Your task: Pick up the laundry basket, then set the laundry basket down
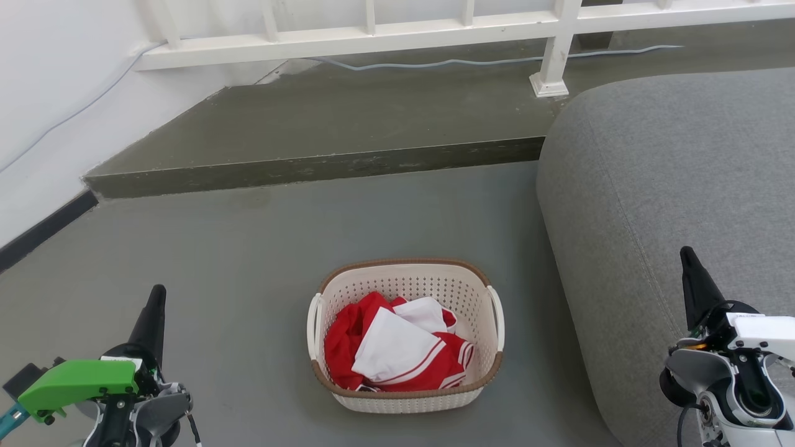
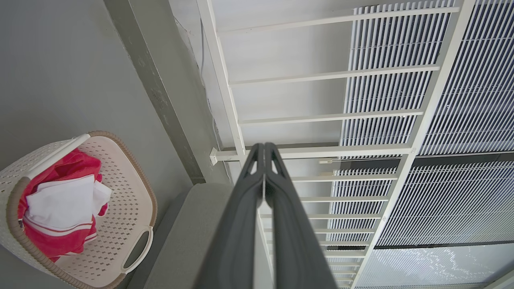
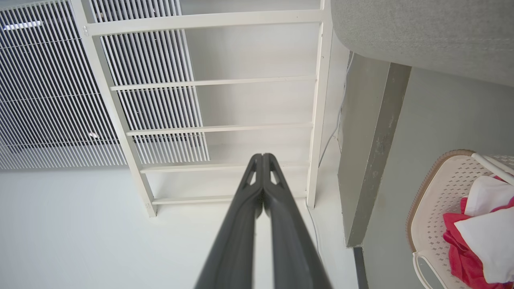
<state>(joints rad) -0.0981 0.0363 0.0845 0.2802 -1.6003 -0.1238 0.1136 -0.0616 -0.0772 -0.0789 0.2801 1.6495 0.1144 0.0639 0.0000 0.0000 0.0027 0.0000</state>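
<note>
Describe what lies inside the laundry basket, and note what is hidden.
The laundry basket holds crumpled red and white clothes; its perforated far wall shows above them. The clothes cover its bottom and anything beneath them.

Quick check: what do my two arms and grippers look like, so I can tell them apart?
Left gripper: long dark tapered fingers, a bright green block on the wrist, grey housing below, a thin dark cable. Right gripper: same dark fingers, on a white and pale grey housing with a black cable. Wrist views show slim cut-outs near both fingertips.
</note>
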